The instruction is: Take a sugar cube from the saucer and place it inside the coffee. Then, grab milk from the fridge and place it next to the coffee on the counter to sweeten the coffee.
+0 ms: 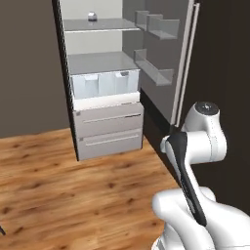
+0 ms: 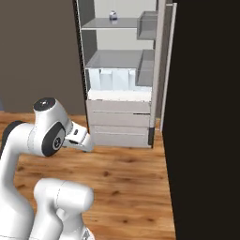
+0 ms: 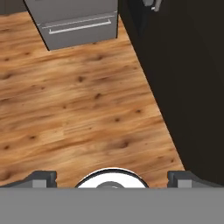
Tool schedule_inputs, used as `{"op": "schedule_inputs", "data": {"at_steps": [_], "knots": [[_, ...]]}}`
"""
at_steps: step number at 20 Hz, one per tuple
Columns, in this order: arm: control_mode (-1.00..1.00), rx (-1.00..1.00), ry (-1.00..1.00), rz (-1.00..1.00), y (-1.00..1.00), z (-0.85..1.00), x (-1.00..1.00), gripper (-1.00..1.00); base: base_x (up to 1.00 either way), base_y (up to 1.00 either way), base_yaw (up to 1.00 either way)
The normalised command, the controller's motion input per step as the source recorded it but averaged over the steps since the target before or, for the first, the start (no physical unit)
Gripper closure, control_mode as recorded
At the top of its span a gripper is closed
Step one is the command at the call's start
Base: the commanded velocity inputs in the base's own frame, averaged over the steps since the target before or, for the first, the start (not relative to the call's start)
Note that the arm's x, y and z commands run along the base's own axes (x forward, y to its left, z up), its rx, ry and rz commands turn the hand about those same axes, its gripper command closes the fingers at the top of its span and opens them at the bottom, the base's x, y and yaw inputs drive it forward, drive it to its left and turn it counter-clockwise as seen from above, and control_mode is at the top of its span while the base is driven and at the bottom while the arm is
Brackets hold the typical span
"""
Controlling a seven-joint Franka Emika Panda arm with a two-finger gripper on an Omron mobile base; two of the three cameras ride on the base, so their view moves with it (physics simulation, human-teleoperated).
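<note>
A: Jaws?
B: Spread wide, nothing between. Gripper (image 3: 112,177) at bottom of hand view, 2 dark tips, one bottom left, one bottom right, aimed down at wood floor (image 3: 83,113).

A: Beyond the tips?
B: 1 grey drawer front w/ silver bar handle, top centre of hand view. Dark panel down the right side.

A: Fridge?
B: 1 fridge (image 1: 105,78), door swung open, upper centre of left base view; upper centre in right base view too. Pale grey inside.

A: Count inside?
B: 2 glass shelves, upper and mid. Row of clear bins under the mid shelf, approx 3 compartments, contents can't tell. 2 grey drawers (image 1: 110,129) at the bottom, both shut. Door (image 1: 168,58) at upper right of left base view: 2 levels of shelf bins, look bare.

A: Milk?
B: 1 tiny item, prob. the milk (image 1: 92,17), on the upper shelf near top centre of left base view; same at top centre of right base view (image 2: 113,15). White w/ dark band, too small for more detail. Alone on that shelf.

A: Arm?
B: White, lower right in left base view, lower left in right base view. Well apart from fridge.
</note>
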Motion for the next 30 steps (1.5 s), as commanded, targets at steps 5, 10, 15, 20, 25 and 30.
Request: {"op": "schedule_inputs", "data": {"at_steps": [5, 10, 15, 20, 25, 30], "knots": [[1.0, 0.0, 0.0, 0.0, 0.0, 0.0, 0.0, -1.0, 1.0, -0.01, 0.06], [1.0, 0.0, 0.0, 0.0, 0.0, 0.0, 0.0, -1.0, 1.0, -0.1, 0.05], [1.0, 0.0, 0.0, 0.0, 0.0, 0.0, 0.0, -1.0, 1.0, -0.07, 0.0], [1.0, 0.0, 0.0, 0.0, 0.0, 0.0, 0.0, -1.0, 1.0, -0.02, 0.0], [1.0, 0.0, 0.0, 0.0, 0.0, 0.0, 0.0, -1.0, 0.93, 0.0, 0.0], [1.0, 0.0, 0.0, 0.0, 0.0, 0.0, 0.0, -1.0, 0.69, 0.0, 0.0]]}}
